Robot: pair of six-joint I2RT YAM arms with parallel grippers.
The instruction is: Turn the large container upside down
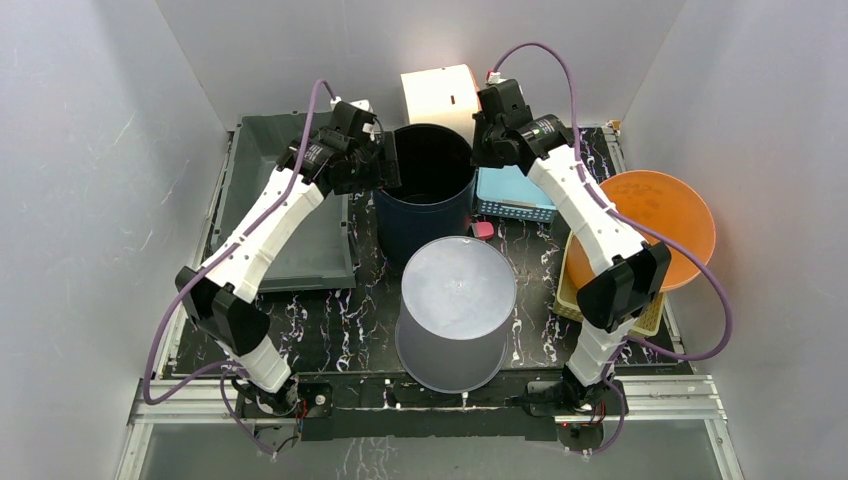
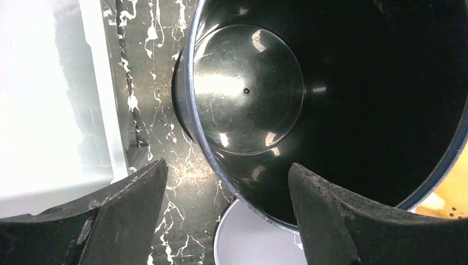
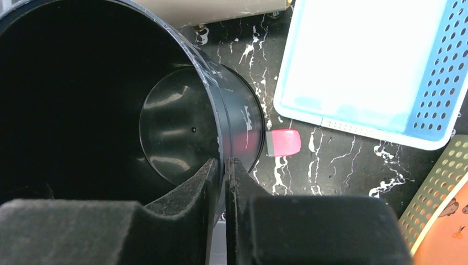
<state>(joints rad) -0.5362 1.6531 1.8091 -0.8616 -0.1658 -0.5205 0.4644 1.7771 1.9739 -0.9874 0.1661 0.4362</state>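
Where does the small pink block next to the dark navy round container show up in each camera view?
Top external: the small pink block sits on the table at the dark navy round container's lower right.
Left wrist: not in it.
Right wrist: mid-frame, just right of the container's base.
Shared landmark: that container, seen in all three.

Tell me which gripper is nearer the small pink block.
Right. The right gripper clamps the dark container on the side near the pink block; the left gripper straddles the opposite rim, open.
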